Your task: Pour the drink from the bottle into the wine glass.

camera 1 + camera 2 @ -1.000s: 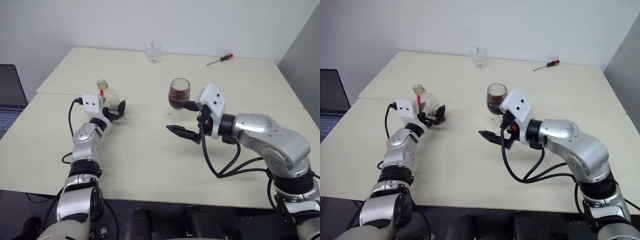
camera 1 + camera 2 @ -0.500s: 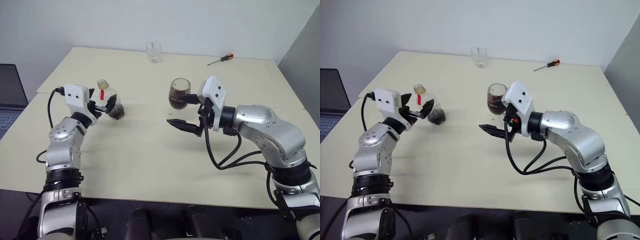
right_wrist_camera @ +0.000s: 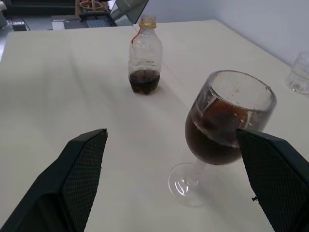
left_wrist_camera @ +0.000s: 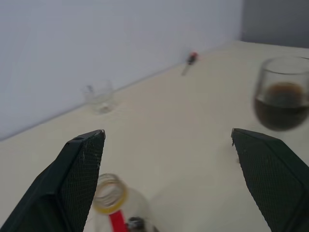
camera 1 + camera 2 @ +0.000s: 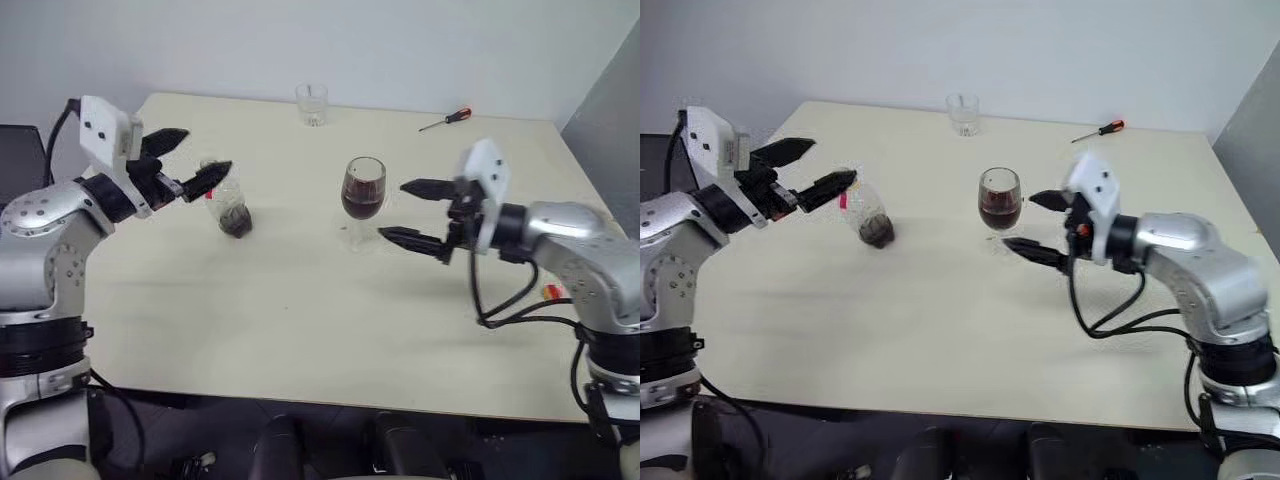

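The bottle (image 5: 228, 203) stands upright and uncapped on the cream table (image 5: 300, 320), with a little dark drink (image 3: 143, 80) left in its bottom. The wine glass (image 5: 363, 189) stands at the table's middle, about half full of the same dark drink. My left gripper (image 5: 190, 160) hangs open above and to the left of the bottle's mouth (image 4: 110, 195), holding nothing. My right gripper (image 5: 393, 210) is open just right of the wine glass (image 3: 227, 121), pointing at it without touching.
A short clear tumbler (image 5: 311, 103) stands near the table's far edge, and a red-handled screwdriver (image 5: 445, 119) lies at the far right. A laptop (image 5: 18, 150) sits off the table's left side. A grey panel (image 5: 610, 90) rises on the right.
My left gripper rose off the bottle and drew back to the left, leaving it standing. My right gripper slid right, out from around the wine glass.
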`<state>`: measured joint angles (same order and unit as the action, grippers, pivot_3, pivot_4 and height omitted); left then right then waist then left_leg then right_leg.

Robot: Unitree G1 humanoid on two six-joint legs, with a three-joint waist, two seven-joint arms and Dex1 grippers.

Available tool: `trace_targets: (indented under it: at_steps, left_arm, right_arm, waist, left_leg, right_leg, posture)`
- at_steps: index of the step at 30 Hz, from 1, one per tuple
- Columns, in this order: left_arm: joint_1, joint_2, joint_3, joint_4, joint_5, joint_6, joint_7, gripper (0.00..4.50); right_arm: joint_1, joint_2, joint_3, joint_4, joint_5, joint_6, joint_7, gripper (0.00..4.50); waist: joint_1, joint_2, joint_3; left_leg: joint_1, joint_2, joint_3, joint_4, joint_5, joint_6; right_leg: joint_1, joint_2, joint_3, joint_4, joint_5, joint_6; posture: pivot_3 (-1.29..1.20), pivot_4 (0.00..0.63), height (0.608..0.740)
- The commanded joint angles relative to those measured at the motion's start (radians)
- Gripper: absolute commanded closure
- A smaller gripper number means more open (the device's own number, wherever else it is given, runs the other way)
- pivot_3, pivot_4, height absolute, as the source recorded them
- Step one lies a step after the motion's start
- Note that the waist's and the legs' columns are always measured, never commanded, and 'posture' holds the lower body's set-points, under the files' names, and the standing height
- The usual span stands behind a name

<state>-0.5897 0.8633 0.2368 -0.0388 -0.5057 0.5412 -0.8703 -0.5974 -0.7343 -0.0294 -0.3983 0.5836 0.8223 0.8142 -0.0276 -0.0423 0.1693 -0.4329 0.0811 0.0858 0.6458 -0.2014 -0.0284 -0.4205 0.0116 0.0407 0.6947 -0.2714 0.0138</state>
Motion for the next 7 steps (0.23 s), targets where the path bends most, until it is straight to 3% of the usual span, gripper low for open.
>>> trace_targets:
  at_steps: [1, 7]
  left_arm:
    - [-0.020, 0.057, -0.039, -0.011, 0.008, -0.004, -0.095, 0.02]
    - [-0.037, 0.076, -0.037, 0.010, -0.026, -0.001, -0.188, 0.02]
  right_arm:
    - [0.053, -0.081, -0.074, 0.020, -0.014, -0.055, 0.056, 0.00]
    - [0.074, -0.116, -0.125, 0.113, 0.012, -0.090, 0.119, 0.00]
  waist:
    - [0.000, 0.000, 0.000]
    - [-0.007, 0.000, 0.000]
  left_leg:
    - [0.000, 0.000, 0.000, 0.000, 0.000, 0.000]
    - [0.000, 0.001, -0.001, -0.001, 0.000, 0.000]
  right_leg:
    - [0.000, 0.000, 0.000, 0.000, -0.001, 0.001]
    - [-0.001, 0.002, 0.001, 0.001, -0.003, 0.000]
  posture:
    - [0.00, 0.150, 0.740]
    - [0.00, 0.150, 0.740]
